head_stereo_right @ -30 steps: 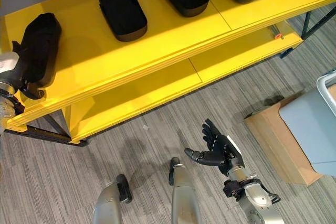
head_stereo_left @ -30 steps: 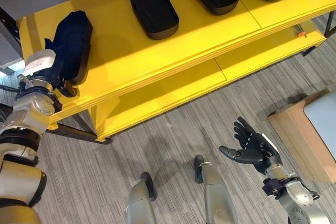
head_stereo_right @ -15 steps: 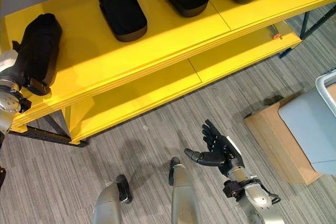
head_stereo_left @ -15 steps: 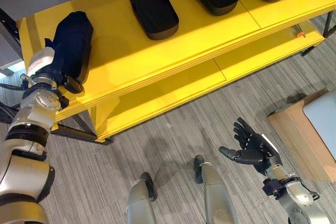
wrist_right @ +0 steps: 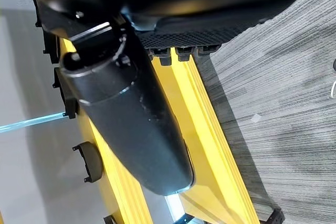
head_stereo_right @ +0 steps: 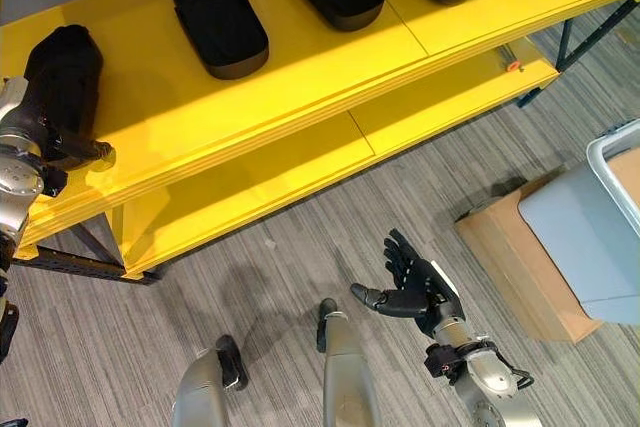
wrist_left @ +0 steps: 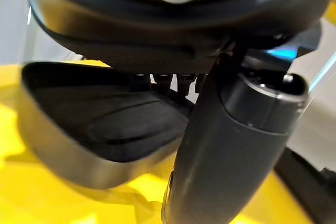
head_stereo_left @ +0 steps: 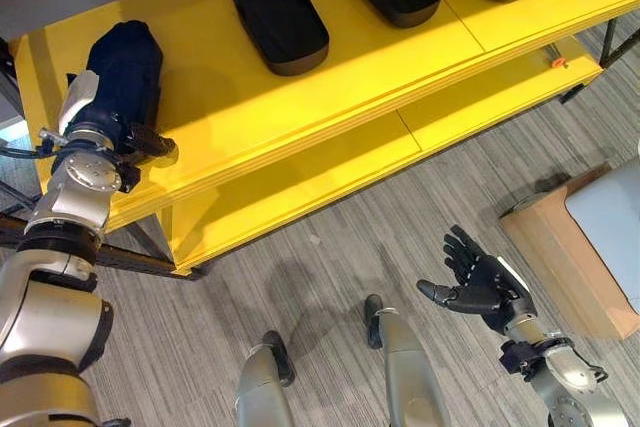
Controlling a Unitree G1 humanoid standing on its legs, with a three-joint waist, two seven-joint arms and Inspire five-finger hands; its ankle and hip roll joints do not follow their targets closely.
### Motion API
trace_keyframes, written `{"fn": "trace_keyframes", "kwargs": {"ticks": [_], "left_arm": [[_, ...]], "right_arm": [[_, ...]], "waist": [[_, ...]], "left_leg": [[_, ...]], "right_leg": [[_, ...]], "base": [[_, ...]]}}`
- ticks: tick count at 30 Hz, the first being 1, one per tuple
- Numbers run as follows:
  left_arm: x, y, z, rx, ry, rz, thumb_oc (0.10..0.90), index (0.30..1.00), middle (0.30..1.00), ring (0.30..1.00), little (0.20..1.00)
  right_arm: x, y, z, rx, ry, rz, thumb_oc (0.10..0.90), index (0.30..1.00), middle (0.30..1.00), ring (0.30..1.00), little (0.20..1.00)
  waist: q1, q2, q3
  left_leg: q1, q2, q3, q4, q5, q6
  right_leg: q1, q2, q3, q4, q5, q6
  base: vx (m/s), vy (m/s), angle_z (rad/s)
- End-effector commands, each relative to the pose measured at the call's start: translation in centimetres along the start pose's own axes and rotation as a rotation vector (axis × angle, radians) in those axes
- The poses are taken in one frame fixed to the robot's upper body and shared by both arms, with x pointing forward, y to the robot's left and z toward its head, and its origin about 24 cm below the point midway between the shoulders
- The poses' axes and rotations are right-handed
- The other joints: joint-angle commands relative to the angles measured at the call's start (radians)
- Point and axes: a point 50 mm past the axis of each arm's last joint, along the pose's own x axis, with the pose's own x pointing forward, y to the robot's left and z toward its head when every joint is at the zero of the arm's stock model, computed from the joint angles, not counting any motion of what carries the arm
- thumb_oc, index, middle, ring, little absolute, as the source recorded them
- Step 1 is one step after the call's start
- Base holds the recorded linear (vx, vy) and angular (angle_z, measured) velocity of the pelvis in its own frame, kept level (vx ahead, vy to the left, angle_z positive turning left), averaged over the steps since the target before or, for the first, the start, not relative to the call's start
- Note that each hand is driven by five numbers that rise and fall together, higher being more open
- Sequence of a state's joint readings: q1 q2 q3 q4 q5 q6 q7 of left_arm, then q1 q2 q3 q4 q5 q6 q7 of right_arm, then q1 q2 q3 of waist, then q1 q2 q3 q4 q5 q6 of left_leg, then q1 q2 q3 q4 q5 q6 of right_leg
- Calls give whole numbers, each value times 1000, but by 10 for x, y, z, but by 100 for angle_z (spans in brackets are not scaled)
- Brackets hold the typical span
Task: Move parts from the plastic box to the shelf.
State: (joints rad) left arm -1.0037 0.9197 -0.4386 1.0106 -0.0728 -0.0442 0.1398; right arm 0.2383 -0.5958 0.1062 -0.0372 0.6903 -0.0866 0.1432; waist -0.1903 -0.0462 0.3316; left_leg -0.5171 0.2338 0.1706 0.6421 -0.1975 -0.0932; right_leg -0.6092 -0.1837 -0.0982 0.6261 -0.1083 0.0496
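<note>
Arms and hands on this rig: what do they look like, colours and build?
Both arms are silver-grey, built of rounded segments with dark bands at the joints. The left hand is dark with a white cover at its wrist end. The right hand is black, thumb and fingers included, with a white cover on its back, on a dark wrist collar.

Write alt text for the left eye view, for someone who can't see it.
The robot's left hand rests at the near end of a black part at the left end of a yellow shelf, beside other black parts. Its right hand hangs open above grey floor, near a cardboard box.
</note>
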Motion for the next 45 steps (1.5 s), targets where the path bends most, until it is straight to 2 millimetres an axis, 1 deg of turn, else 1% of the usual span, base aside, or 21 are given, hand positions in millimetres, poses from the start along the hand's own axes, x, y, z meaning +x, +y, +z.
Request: {"fn": "trace_keyframes", "kwargs": {"ticks": [1, 3, 12, 14, 16, 18, 19, 21, 23, 24, 27, 30, 31, 32, 35, 37, 38, 40, 42, 44, 45], "left_arm": [[9, 26, 40, -102, -138, 113, 900, 1000, 1000, 1000, 1000], [9, 26, 40, -103, -136, 110, 900, 1000, 1000, 1000, 1000], [11, 21, 46, -240, -138, 116, 900, 1000, 1000, 1000, 1000], [11, 21, 46, -234, -138, 116, 900, 1000, 1000, 1000, 1000], [11, 23, 45, -217, -134, 117, 900, 1000, 1000, 1000, 1000], [11, 22, 40, -268, -116, 113, 900, 1000, 1000, 1000, 1000], [10, 21, 39, -345, -110, 123, 900, 1000, 1000, 1000, 1000], [11, 19, 38, -425, -97, 126, 900, 1000, 1000, 1000, 1000], [11, 14, 41, -581, -94, 131, 900, 1000, 1000, 1000, 1000], [11, 14, 41, -581, -94, 131, 900, 1000, 1000, 1000, 1000], [10, 7, 45, -764, -103, 127, 900, 1000, 1000, 1000, 1000], [9, 3, 50, -884, -117, 132, 900, 1000, 1000, 1000, 1000], [8, -1, 51, -970, -119, 126, 900, 1000, 1000, 1000, 1000], [7, -2, 50, -970, -119, 126, 900, 1000, 1000, 1000, 1000], [5, -7, 49, -1124, -107, 139, 900, 1000, 1000, 1000, 1000], [5, -8, 50, -1161, -111, 142, 900, 1000, 1000, 1000, 1000], [4, -10, 51, -1237, -110, 147, 900, 1000, 1000, 1000, 1000], [3, -10, 51, -1267, -115, 146, 900, 1000, 1000, 1000, 1000], [1, -13, 50, -1337, -111, 158, 900, 1000, 1000, 1000, 1000], [-2, -12, 48, -1453, -114, 195, 900, 1000, 1000, 1000, 1000], [-2, -12, 47, -1453, -113, 196, 900, 1000, 1000, 1000, 1000]], "right_arm": [[-4, 1, 27, -19, -125, 53, 900, 1000, 1000, 1000, 1000], [-4, 1, 27, -22, -123, 52, 900, 1000, 1000, 1000, 1000], [-5, 0, 27, -23, -124, 46, 900, 1000, 1000, 1000, 1000], [-5, 0, 27, -22, -121, 47, 900, 1000, 1000, 1000, 1000], [-5, -1, 27, -25, -116, 47, 900, 1000, 1000, 1000, 1000], [-5, 0, 25, -22, -108, 51, 900, 1000, 1000, 1000, 1000], [-5, 1, 24, -17, -108, 54, 900, 1000, 1000, 1000, 1000], [-4, 1, 24, -17, -108, 56, 900, 1000, 1000, 1000, 1000], [-4, 2, 24, -16, -109, 51, 900, 1000, 1000, 1000, 1000], [-4, 2, 25, -16, -109, 51, 900, 1000, 1000, 1000, 1000], [-4, 1, 25, -13, -115, 36, 900, 1000, 1000, 1000, 1000], [-3, 1, 25, -8, -122, 30, 900, 1000, 1000, 1000, 1000], [-2, 2, 26, -5, -131, 25, 900, 1000, 1000, 1000, 1000], [-3, 2, 26, -6, -130, 25, 900, 1000, 1000, 1000, 1000], [0, 4, 28, -6, -145, 21, 900, 1000, 1000, 1000, 1000], [0, 5, 28, -6, -146, 23, 900, 1000, 1000, 1000, 1000], [2, 7, 30, -4, -156, 26, 900, 1000, 1000, 1000, 1000], [2, 8, 30, -4, -160, 27, 900, 1000, 1000, 1000, 1000], [3, 9, 30, -3, -163, 25, 900, 1000, 1000, 1000, 1000], [4, 11, 29, -5, -166, 20, 900, 1000, 1000, 1000, 1000], [4, 11, 29, -6, -165, 21, 900, 1000, 1000, 1000, 1000]], "waist": [[-4, 26, -77], [-6, 25, -78], [-12, 23, -81], [-11, 24, -81], [-11, 25, -81], [-10, 27, -82], [-10, 27, -82], [-10, 26, -82], [-11, 25, -82], [-12, 25, -82], [-14, 24, -82], [-15, 23, -84], [-16, 22, -85], [-17, 22, -85], [-17, 22, -87], [-17, 21, -87], [-18, 21, -86], [-18, 21, -87], [-18, 21, -88], [-16, 21, -89], [-17, 22, -89]], "left_leg": [[18, 38, -39, -76, 45, -15], [16, 39, -40, -72, 44, -15], [13, 43, -41, -71, 44, -14], [12, 44, -40, -68, 43, -14], [11, 44, -42, -67, 43, -14], [9, 43, -43, -71, 47, -15], [8, 44, -44, -69, 46, -16], [9, 44, -43, -69, 45, -16], [8, 45, -44, -68, 45, -17], [8, 45, -44, -68, 45, -17], [7, 45, -43, -70, 45, -18], [5, 47, -42, -69, 45, -18], [5, 47, -39, -69, 45, -19], [5, 47, -39, -69, 45, -19], [1, 50, -40, -66, 43, -20], [2, 50, -39, -66, 43, -20], [2, 50, -39, -67, 43, -21], [2, 50, -40, -65, 43, -21], [2, 51, -40, -65, 42, -21], [3, 52, -38, -67, 41, -22], [3, 52, -38, -67, 41, -22]], "right_leg": [[67, -48, 59, -78, -38, 93], [63, -47, 61, -76, -37, 92], [55, -44, 63, -71, -36, 90], [55, -43, 63, -71, -36, 90], [55, -42, 63, -70, -36, 89], [56, -40, 64, -72, -33, 88], [56, -40, 63, -73, -32, 87], [55, -39, 63, -72, -32, 86], [52, -38, 63, -72, -31, 85], [51, -38, 63, -72, -31, 85], [48, -36, 66, -71, -32, 84], [44, -35, 69, -70, -32, 84], [43, -35, 70, -70, -33, 83], [43, -35, 70, -70, -33, 83], [39, -32, 73, -69, -35, 81], [39, -32, 73, -68, -35, 81], [39, -31, 74, -68, -36, 81], [39, -30, 74, -67, -37, 81], [37, -30, 74, -67, -37, 81], [35, -29, 76, -67, -38, 81], [35, -29, 77, -67, -38, 81]], "base": [[9, -8, -4], [12, -11, -4], [1, -3, -1], [0, 0, 0], [0, 0, 0], [0, 0, 0], [0, 0, 0], [0, 0, 0], [0, 0, 0], [0, 0, 0], [0, 0, 0], [0, 0, 0], [0, 0, 0], [0, 0, 0], [0, 0, 0], [0, 0, 0], [0, 0, 0], [0, 0, 0], [0, 0, 0], [0, 0, 0], [12, -2, -3]]}}
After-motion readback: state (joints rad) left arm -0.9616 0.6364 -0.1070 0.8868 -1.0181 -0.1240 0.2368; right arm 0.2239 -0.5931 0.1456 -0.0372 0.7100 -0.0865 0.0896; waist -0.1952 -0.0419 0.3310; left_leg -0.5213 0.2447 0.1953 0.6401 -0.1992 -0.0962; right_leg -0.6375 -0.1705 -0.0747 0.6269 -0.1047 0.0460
